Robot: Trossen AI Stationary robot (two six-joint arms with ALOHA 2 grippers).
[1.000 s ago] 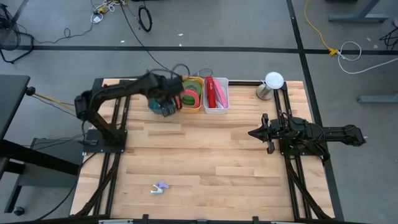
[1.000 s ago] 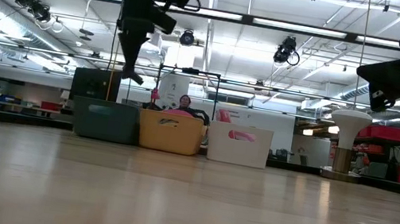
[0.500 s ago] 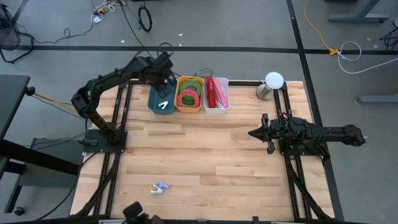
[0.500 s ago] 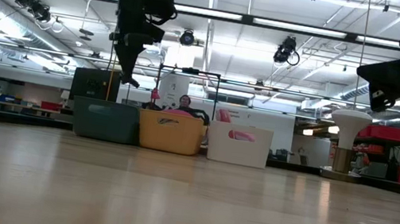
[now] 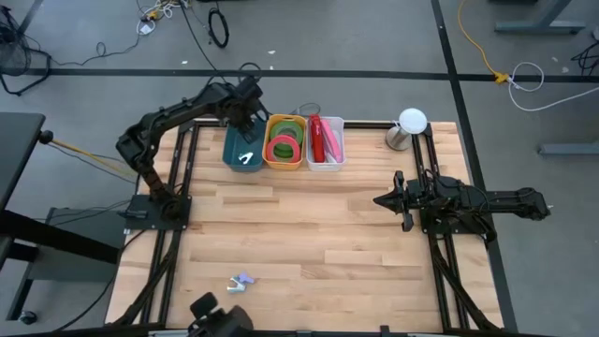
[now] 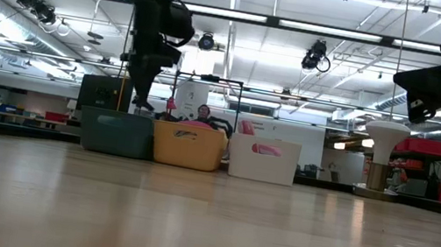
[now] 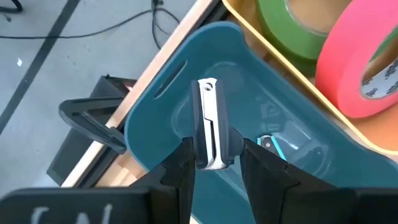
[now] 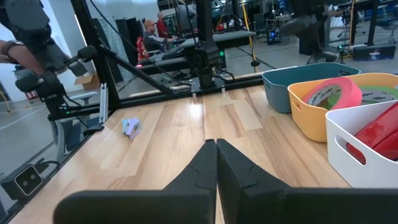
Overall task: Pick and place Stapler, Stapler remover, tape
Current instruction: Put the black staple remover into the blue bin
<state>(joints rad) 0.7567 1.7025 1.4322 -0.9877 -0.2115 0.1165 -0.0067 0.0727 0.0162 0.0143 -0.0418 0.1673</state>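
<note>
Since the earlier frames, the left arm had swung back from over the teal bin to its far edge, uncovering the teal and yellow bins. From largest to smallest: the butcher-block table; the right arm, idle at the right side with the right gripper closed and empty; the left gripper, fingers partly apart with a small black-and-silver item between them; the white bin holding the red stapler; the yellow bin holding the green tape and a pink roll; the staple remover, lying in the teal bin. One item was still in the left gripper, so the task seemed not yet complete.
</note>
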